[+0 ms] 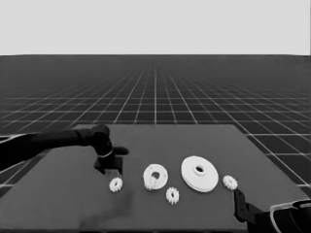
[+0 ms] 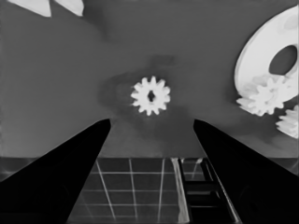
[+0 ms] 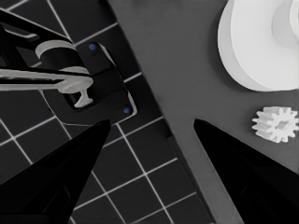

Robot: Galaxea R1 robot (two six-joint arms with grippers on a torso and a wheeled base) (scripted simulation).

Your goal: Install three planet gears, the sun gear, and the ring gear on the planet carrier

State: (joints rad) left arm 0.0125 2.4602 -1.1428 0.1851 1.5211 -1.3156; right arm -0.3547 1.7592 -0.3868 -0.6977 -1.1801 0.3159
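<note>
Left gripper (image 1: 111, 171): above a planet gear (image 1: 116, 184), fingers (image 2: 60, 168) spread wide, holding nothing.
Smaller round part (image 1: 155, 176): at table centre, one gear (image 2: 264, 95) resting on it.
Larger round part (image 1: 199, 173): at 3 o'clock of the smaller.
Right gripper (image 3: 149, 154): parked at 5 o'clock, parted, empty.

Black arm (image 1: 43, 141), 2 pointed black fingers (image 2: 60, 172).

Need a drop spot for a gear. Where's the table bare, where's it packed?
Bare: the far strip of the table behind the larger round part, and the near-left corner. Crowded: the middle row, from the gear under the left gripper to the rightmost gear.
</note>
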